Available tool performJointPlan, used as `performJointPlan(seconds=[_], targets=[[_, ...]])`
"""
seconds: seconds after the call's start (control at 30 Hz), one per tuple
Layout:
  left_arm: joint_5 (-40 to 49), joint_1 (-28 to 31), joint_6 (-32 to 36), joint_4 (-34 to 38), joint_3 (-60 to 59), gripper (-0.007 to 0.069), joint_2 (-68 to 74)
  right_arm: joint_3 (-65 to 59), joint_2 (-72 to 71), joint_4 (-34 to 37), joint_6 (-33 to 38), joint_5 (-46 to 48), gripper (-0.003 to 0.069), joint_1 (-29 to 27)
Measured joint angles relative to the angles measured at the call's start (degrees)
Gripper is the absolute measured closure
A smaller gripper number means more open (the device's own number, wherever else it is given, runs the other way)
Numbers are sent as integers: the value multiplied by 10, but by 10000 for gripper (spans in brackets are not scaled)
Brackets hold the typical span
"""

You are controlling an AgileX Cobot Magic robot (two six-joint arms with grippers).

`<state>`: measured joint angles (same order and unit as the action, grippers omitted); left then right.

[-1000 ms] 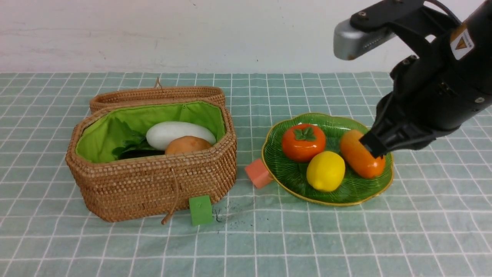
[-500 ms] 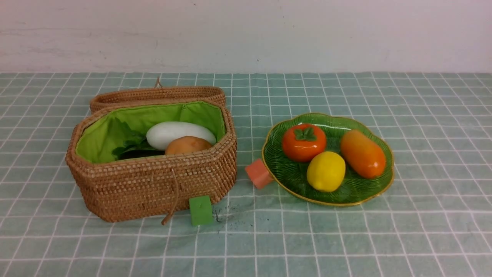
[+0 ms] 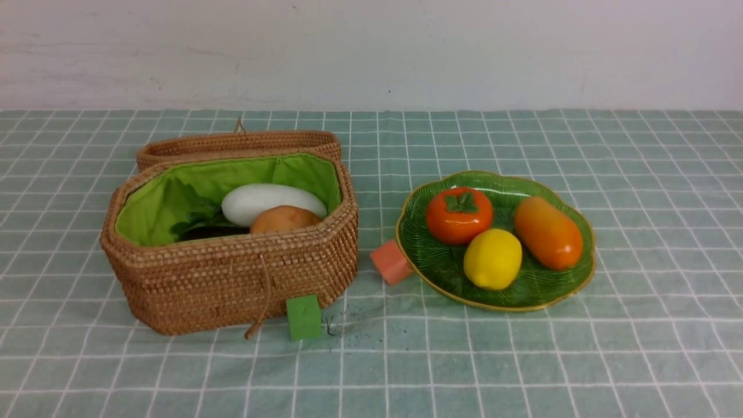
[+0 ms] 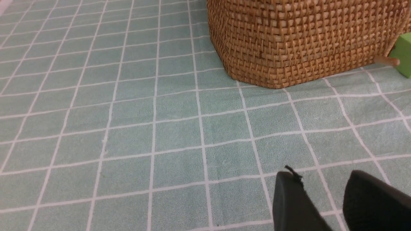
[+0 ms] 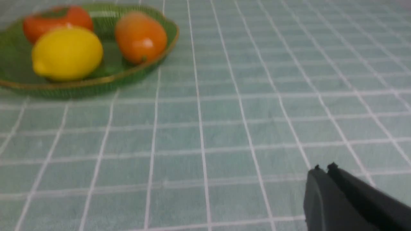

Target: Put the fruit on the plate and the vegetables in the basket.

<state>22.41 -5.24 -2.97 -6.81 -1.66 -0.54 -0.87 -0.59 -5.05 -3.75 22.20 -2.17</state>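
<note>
On the tabletop, covered with a checked green cloth, stand one basket and one plate, well apart from each other, the basket to the left. The plate holds three fruits: one persimmon at the back, one lemon in front of it, and one mango on the right side, lying tilted. The lemon sits just beside the persimmon and the mango. In the basket, with its lid folded open behind it, I count one white vegetable, one potato touching it in front, and some green leaves; below the leaves there is something dark which I cannot identify. Two small cubes lie on the cloth: one salmon cube touching the left rim of the plate, and one green cube just in front of the basket, beside the hanging cord. Both arms are outside the front view. The left tool hangs low over bare cloth near a corner of the basket, its two jaws parted with a clear gap and nothing between them. The right tool is above the cloth, away from the plate, its jaws pressed together and empty.
</note>
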Motion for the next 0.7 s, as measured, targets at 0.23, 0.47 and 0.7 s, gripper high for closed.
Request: performJointPlan(seconds=[0.23,0.47,0.7], targets=[[0,0,0,0,0,386,0,0,-1,38,41,-1,643,0],[0,0,0,0,0,386,0,0,-1,44,44,-1,633,0],[0,0,0,0,0,386,0,0,-1,45,38,-1,623,0]])
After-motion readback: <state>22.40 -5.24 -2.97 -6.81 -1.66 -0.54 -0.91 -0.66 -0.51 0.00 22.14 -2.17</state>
